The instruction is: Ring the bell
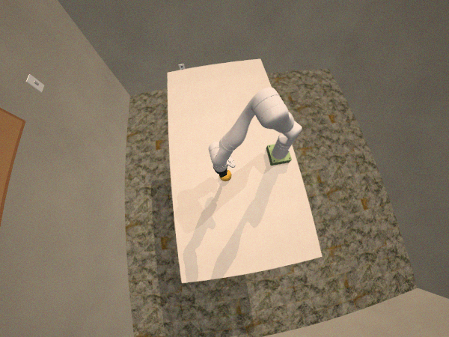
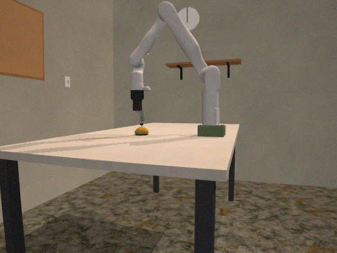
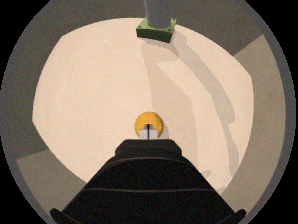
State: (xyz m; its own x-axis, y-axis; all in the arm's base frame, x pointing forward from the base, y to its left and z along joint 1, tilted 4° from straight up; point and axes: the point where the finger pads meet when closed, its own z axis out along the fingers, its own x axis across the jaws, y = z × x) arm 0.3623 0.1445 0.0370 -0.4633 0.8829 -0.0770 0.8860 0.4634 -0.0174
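Bell [image 2: 141, 130] on pale table [image 2: 180, 157]; carpet [image 2: 253, 219]

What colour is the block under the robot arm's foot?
Green. The base block shows best in the exterior view, at the table's far right.

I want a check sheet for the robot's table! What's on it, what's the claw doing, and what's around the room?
Surface: pale table on dark legs; arm shadows fall across it.
Job's things: yellow bell sits flat on the table, straight under the gripper.
Clutter: nothing seen.
Grippers: gripper shut, holding nothing, pointing straight down with its tips at the bell's top; whether the button is pressed cannot be told.
Cables: nothing seen.
Surroundings: green base block, wall shelf, orange board, wall switch, patterned carpet.
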